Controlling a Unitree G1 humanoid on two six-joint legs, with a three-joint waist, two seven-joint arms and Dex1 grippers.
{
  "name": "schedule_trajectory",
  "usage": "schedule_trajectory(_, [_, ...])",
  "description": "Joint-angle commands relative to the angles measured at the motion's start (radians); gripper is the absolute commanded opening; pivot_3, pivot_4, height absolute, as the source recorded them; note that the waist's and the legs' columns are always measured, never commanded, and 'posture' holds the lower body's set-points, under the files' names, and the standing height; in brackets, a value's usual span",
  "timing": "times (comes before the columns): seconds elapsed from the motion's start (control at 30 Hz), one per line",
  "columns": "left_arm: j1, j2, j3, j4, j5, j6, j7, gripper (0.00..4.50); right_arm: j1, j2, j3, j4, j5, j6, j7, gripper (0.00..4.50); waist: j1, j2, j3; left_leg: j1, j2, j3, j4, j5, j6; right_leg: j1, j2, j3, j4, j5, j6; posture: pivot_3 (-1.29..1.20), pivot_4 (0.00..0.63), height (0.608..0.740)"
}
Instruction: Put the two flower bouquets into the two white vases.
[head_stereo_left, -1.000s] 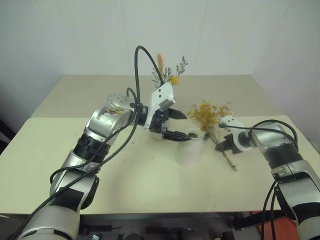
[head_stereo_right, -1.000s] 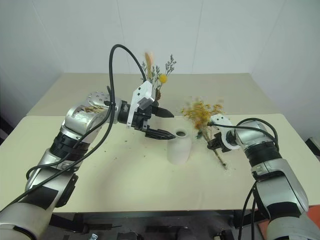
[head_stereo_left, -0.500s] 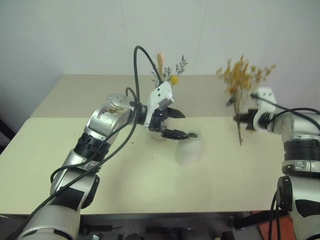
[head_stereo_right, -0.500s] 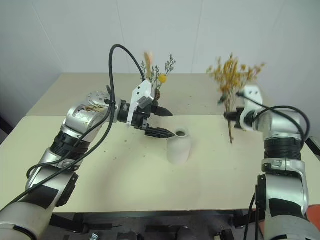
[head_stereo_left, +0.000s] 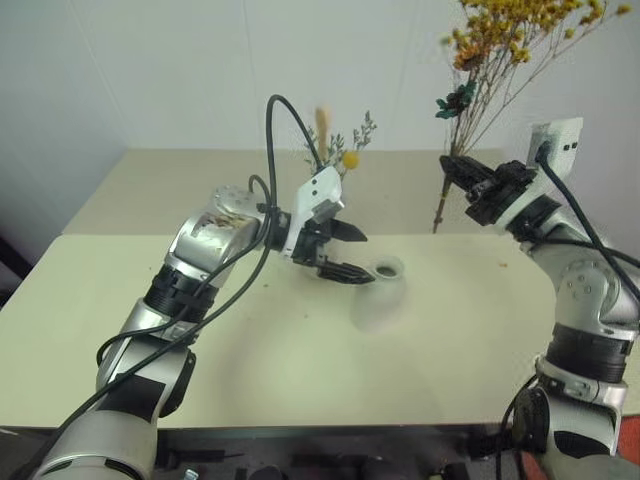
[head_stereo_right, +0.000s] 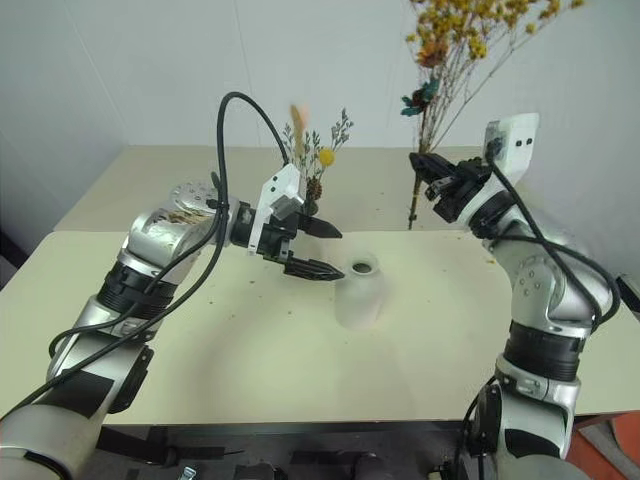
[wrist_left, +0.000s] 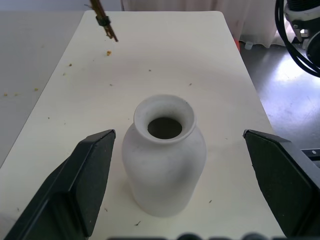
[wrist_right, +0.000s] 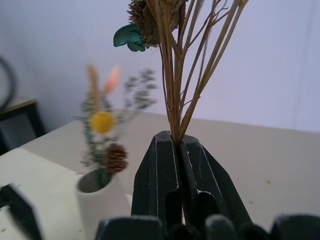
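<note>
A: What just changed?
B: The right claw (head_stereo_left: 458, 172), clamped on the big bunch of tiny yellow-orange dried flowers (head_stereo_left: 500, 40), lifted it off the cream worktop (head_stereo_left: 300, 370), high in the air.
A: So what's next?
B: Probably the short white dome vase (wrist_left: 164, 160), between the left claw's (wrist_left: 182, 187) wide-open fingers. The grey-green bunch (head_stereo_left: 340, 150) already stands in the tall white vase (wrist_right: 97, 197).
A: Any words to read?
B: None.

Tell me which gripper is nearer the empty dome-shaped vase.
Left. The left gripper hovers open right beside the dome-shaped vase, near its mouth; the right gripper holds the yellow-orange bouquet high, off to the side.
</note>
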Motion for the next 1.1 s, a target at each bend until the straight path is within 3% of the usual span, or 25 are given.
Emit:
schedule_trajectory(0.03, [-0.005,0.010,-0.003,-0.033,0.001,0.021,-0.007,4.50,0.010,0.001,0.014,-0.095,0.072,-0.050,0.023,0.01,0.000,0.000,0.000,0.000,0.000,0.000,0.000,0.000,0.000,0.000,0.000,0.000,0.000,0.000,0.000,0.00,0.150,0.740])
schedule_trajectory(0.3, [-0.007,0.030,-0.022,-0.032,0.015,0.025,-0.024,4.50,0.053,0.011,0.059,-0.164,0.172,-0.041,0.018,0.01,0.002,0.000,0.000,0.000,0.000,0.000,0.000,0.000,0.000,0.000,0.000,0.000,0.000,0.000,0.000,0.00,0.150,0.740])
schedule_trajectory(0.97, [-0.007,0.036,-0.024,-0.035,0.020,0.023,-0.033,4.50,0.255,0.052,0.229,-0.160,0.026,-0.251,-0.014,0.01,0.002,0.000,0.000,0.000,0.000,0.000,0.000,0.000,0.000,0.000,0.000,0.000,0.000,0.000,0.000,0.00,0.150,0.740])
schedule_trajectory(1.1, [-0.009,0.037,-0.026,-0.035,0.022,0.021,-0.037,4.50,0.285,0.050,0.239,-0.162,-0.006,-0.291,-0.019,1.02,0.000,0.000,0.000,0.000,0.000,0.000,0.000,0.000,0.000,0.000,0.000,0.000,0.000,0.000,0.000,0.00,0.150,0.740])
